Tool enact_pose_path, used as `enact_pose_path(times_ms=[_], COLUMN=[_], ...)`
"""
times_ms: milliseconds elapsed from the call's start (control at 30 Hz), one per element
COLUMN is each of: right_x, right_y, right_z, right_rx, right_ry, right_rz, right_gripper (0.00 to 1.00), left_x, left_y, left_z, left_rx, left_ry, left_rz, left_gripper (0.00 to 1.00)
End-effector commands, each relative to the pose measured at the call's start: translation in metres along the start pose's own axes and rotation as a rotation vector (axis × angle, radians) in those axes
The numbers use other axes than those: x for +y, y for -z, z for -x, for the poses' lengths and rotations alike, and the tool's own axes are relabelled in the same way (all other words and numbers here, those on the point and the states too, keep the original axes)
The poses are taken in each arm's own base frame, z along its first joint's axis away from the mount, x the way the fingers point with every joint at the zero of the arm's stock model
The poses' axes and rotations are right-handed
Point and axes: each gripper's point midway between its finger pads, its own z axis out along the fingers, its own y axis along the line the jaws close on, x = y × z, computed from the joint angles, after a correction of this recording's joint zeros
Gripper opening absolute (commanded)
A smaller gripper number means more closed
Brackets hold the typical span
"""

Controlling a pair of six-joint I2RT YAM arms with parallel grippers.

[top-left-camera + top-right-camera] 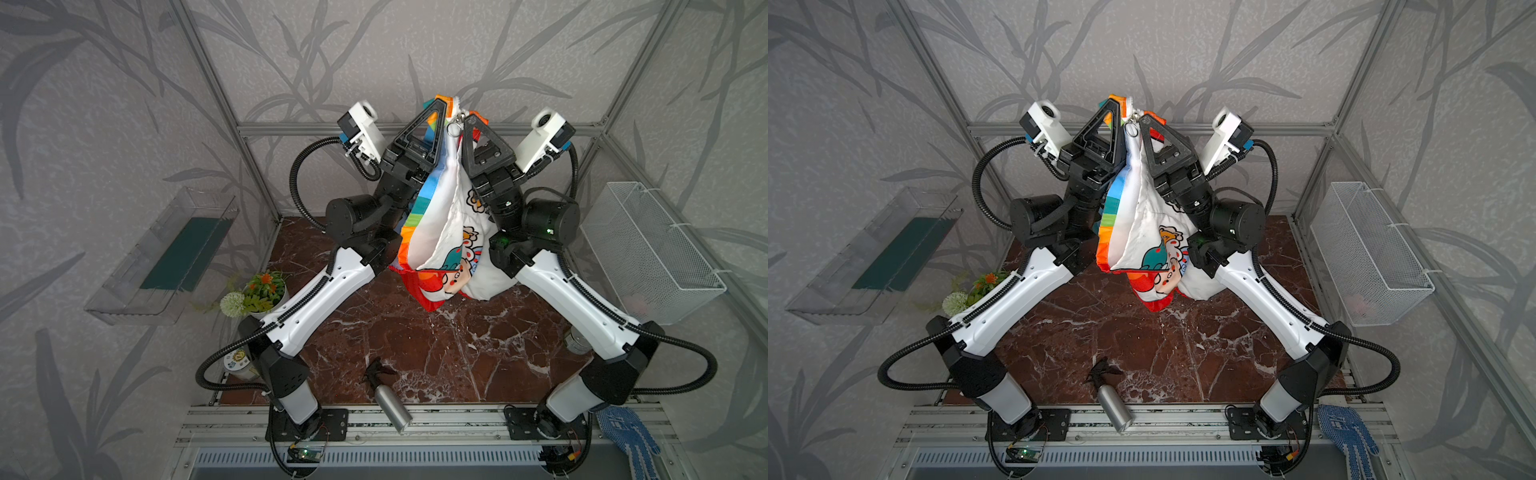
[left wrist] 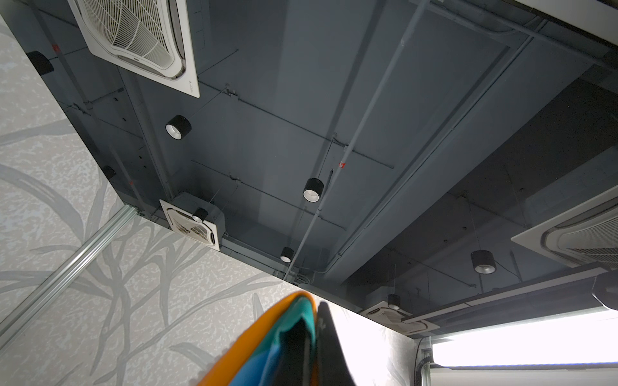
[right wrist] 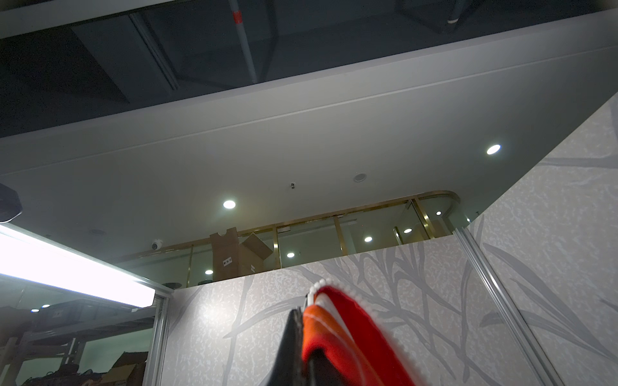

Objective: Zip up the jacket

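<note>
The jacket hangs in the air above the table. Its long axis is vertical, with the red end lowest and the zipper pull at the top. The left gripper and right gripper, tips close together, each clamp its upper edge. Both arms flank it and hide its sides. A spray bottle lies near the front, with flowers at left and a basket at right.

The left gripper is pinching an orange, teal and blue fold of the jacket and pointing up at a dark grey ceiling. White air vents and round black lamps are hanging there, and a leaf-patterned wall panel is filling one side.
</note>
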Motion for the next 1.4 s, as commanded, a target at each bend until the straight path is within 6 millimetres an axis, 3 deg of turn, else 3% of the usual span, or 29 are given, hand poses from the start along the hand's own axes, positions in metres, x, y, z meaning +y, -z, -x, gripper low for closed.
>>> enact_pose_path(times_ms=[0, 533, 1067, 1367], right_x=[0.018, 0.015, 0.024, 0.017], right_y=[-0.003, -0.002, -0.008, -0.008], right_z=[0.013, 0.011, 0.016, 0.012], right_rx=[-0.030, -0.026, -0.019, -0.015], right_ry=[0.020, 0.015, 0.022, 0.011], right_rz=[0.053, 0.047, 0.076, 0.064], right_gripper=[0.00, 0.00, 0.00, 0.00], left_x=[-0.034, -0.035, -0.022, -0.019], left_y=[-0.003, -0.003, -0.003, -0.002], left_z=[0.014, 0.015, 0.006, 0.004], left_rx=[-0.039, -0.040, -0.018, -0.010], left_ry=[0.000, -0.002, -0.002, -0.009], left_rz=[-0.094, -0.097, -0.072, -0.062], left_gripper=[0.00, 0.00, 0.00, 0.00])
